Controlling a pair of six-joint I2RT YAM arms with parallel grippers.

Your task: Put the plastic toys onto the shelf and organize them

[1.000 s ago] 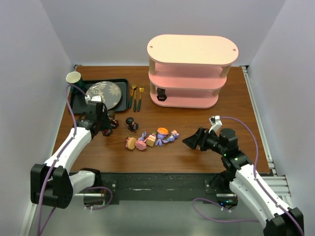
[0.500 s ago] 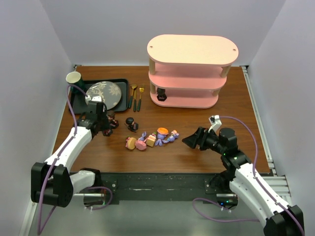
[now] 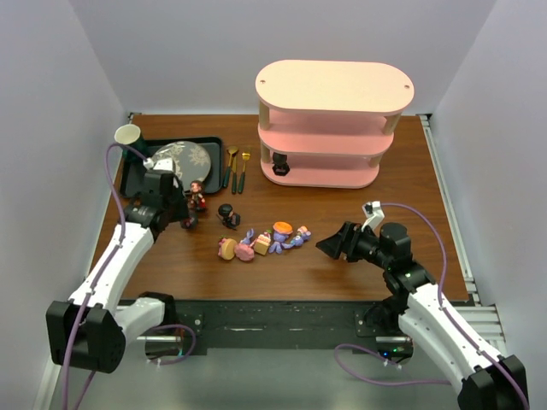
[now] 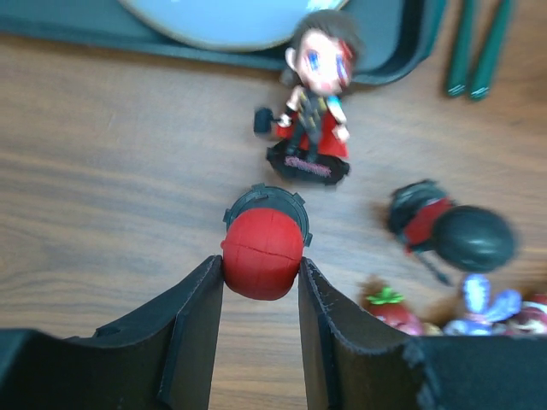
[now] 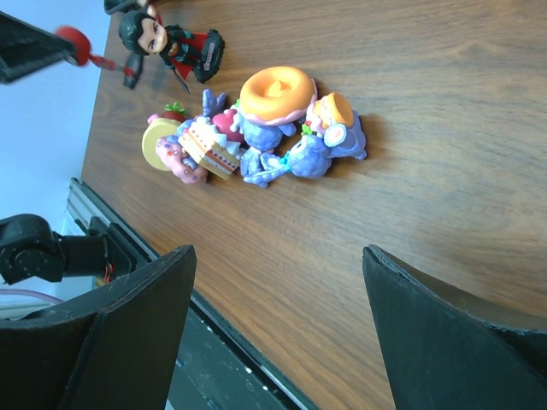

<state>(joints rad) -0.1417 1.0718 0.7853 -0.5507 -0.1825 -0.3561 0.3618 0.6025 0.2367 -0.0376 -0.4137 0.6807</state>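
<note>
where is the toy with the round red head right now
In the left wrist view, the red-headed toy is pinched in the left hand, at the left of the table, just short of the brown-haired figurine beside the black tray.

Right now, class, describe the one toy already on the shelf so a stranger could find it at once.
Start at the pink three-level shelf at the far side of the table. Look into its lowest level, at the left end. A small dark toy sits there, the only one on the shelf; the other toys are all off it, nearer the front.
</note>
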